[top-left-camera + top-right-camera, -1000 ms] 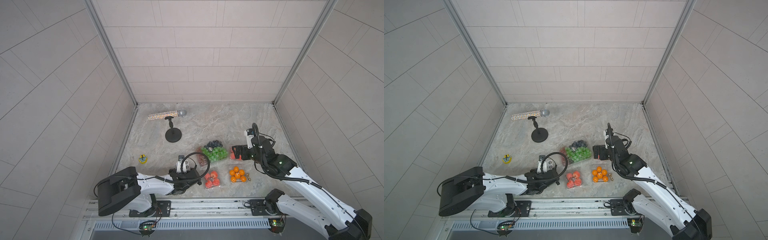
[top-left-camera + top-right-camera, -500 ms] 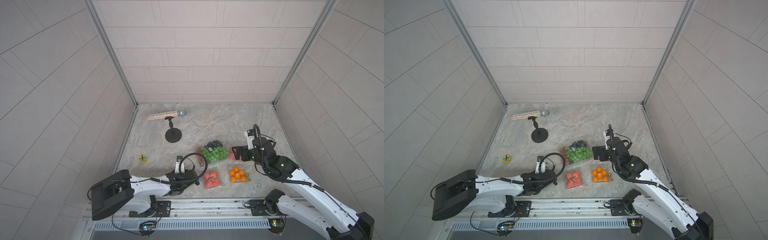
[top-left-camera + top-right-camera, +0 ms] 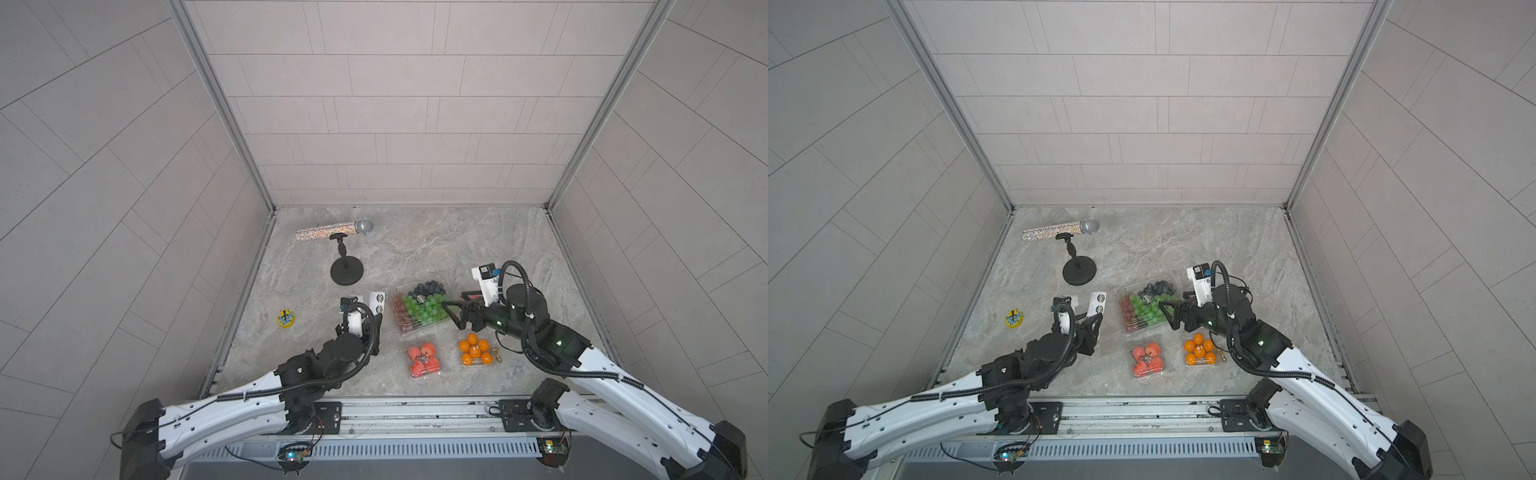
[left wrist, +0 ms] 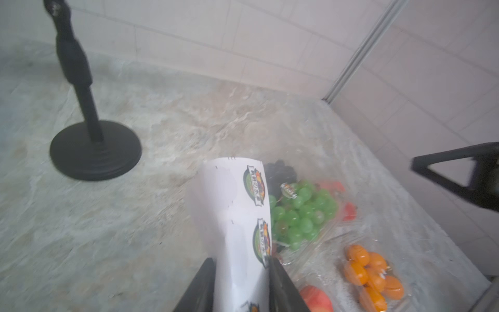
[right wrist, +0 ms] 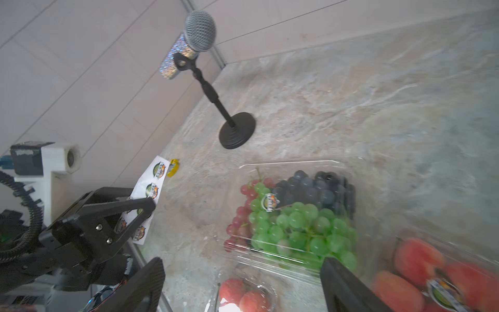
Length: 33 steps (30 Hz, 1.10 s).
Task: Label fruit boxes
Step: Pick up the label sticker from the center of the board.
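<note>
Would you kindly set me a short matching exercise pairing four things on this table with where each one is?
Things
1. sticker sheet
2. grape box
3. orange box
4. microphone

Places
A. clipped on the black stand
B. front row, next to a red-fruit box
C. pinched in the left gripper
D. just ahead of the open right gripper

Pairs: 1-C, 2-D, 3-B, 4-A

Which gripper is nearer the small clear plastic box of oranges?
Right. The right gripper hovers open just behind the small clear box of oranges; the left gripper, clamping the white sticker sheet, sits farther off, beyond the clear box of red fruit.
</note>
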### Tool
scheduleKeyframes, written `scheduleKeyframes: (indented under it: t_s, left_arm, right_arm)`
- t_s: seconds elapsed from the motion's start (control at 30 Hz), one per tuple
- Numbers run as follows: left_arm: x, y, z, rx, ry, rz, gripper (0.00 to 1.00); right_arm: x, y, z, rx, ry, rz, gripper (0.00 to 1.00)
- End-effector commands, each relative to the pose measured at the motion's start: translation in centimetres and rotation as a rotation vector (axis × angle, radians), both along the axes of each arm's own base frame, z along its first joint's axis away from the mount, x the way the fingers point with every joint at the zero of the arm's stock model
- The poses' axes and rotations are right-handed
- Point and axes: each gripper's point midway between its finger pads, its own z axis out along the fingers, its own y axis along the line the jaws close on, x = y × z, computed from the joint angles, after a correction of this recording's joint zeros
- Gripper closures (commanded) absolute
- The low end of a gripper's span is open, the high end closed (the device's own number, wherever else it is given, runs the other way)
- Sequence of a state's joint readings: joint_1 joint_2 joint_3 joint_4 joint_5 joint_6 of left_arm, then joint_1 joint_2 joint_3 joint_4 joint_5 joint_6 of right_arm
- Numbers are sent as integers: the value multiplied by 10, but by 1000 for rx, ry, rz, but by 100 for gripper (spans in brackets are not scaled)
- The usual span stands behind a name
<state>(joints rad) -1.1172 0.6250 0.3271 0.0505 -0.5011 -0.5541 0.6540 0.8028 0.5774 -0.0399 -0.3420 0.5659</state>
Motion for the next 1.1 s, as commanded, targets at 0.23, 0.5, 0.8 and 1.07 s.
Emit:
scheduleKeyframes:
  t_s: [0.23, 0.5, 0.8, 1.07]
  left_arm:
    - [-23, -41, 67, -126, -255, -287, 62]
    - [-26, -41, 75, -143, -287, -302, 61]
    - [-32, -34, 67, -149, -288, -315, 60]
    - [-31, -34, 64, -108, -280, -317, 60]
  right_arm:
    - [-22, 81, 93, 343, -178, 364, 35]
    - [-27, 99, 92, 333, -177, 400, 55]
    - [-17, 108, 81, 333, -135, 385, 60]
    - [-22, 117, 89, 366, -114, 442, 76]
